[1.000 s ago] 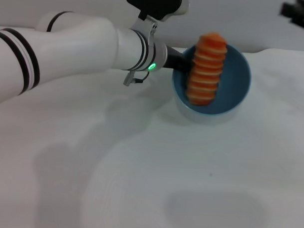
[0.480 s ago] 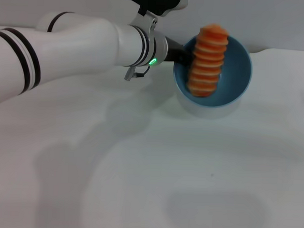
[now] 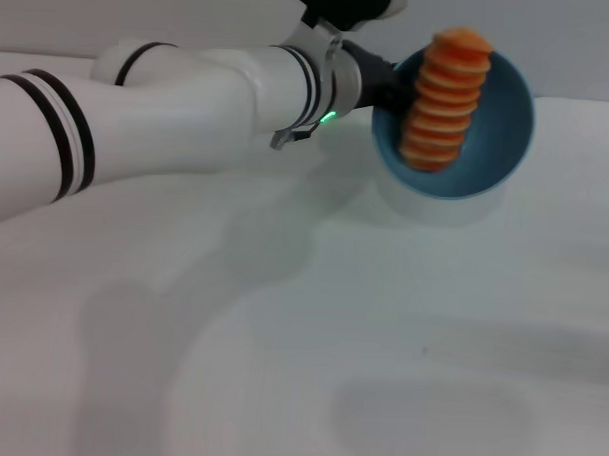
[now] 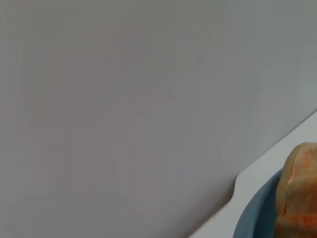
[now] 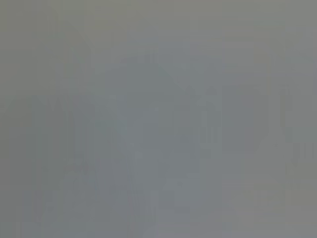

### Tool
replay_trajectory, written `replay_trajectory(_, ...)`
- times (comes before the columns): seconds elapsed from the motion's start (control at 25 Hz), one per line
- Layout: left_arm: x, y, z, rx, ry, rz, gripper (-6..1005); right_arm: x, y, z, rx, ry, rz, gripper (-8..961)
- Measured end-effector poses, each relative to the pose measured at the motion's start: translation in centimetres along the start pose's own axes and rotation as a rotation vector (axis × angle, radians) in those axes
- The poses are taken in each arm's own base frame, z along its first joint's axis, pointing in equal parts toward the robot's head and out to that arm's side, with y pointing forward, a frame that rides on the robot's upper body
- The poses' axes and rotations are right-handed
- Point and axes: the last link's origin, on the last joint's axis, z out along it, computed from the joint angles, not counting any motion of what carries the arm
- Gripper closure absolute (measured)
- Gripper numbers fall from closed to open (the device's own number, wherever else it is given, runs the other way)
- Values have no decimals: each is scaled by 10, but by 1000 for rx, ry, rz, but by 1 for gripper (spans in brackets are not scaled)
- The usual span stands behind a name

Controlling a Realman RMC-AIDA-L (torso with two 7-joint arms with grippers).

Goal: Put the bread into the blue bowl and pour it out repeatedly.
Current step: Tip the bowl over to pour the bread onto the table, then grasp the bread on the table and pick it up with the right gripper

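Bread [image 3: 445,100] inside end effector-held bowl [image 3: 498,135]

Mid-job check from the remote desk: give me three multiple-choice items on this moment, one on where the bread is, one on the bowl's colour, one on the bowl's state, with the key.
1. Where is the bread?
A. On the table
B. Inside the blue bowl
C. In the right end effector

2. What colour is the bowl?
A. Light blue
B. Red
C. Green

3. How does the bowl stand?
A. Flat on the table
B. Upside down
C. Lifted and tipped, its opening toward the head camera

Key: 1 B, the bread leans against the inner wall of the blue bowl. 2 A, its wall shows light blue. 3 C, the left end effector holds its rim above the table, with its shadow below.
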Motion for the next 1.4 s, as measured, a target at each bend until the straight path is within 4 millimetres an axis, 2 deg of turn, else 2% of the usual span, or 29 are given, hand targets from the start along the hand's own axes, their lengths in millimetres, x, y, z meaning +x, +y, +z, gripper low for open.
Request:
replay_trajectory(0.16,9,10,2,-3,70,86,1000,11,1,-10,25,22,40,188)
replay_trajectory(0.36,11,30,2,-33,147,222,1000,20,13,-18,11,10,91,189)
replay_trajectory(1.0,5,35,1,-48,133,206,1001,12,16,-22,-5,-63,105,192)
replay_trajectory(1.08,6,33,1,-51,109,169,1001,11,16,-22,-15,-61,144,192)
replay_trajectory(1.2,11,20,2,-40,53,62,1001,9,17,-19,-55,-45,230,195)
replay_trajectory(1.36,12,-5,0,-14,-24,-60,1001,-2,27,-9,-273,101,325,201)
replay_trajectory(1.4,13,-8,0,-8,-29,-74,1001,-2,27,-9,-273,101,325,203)
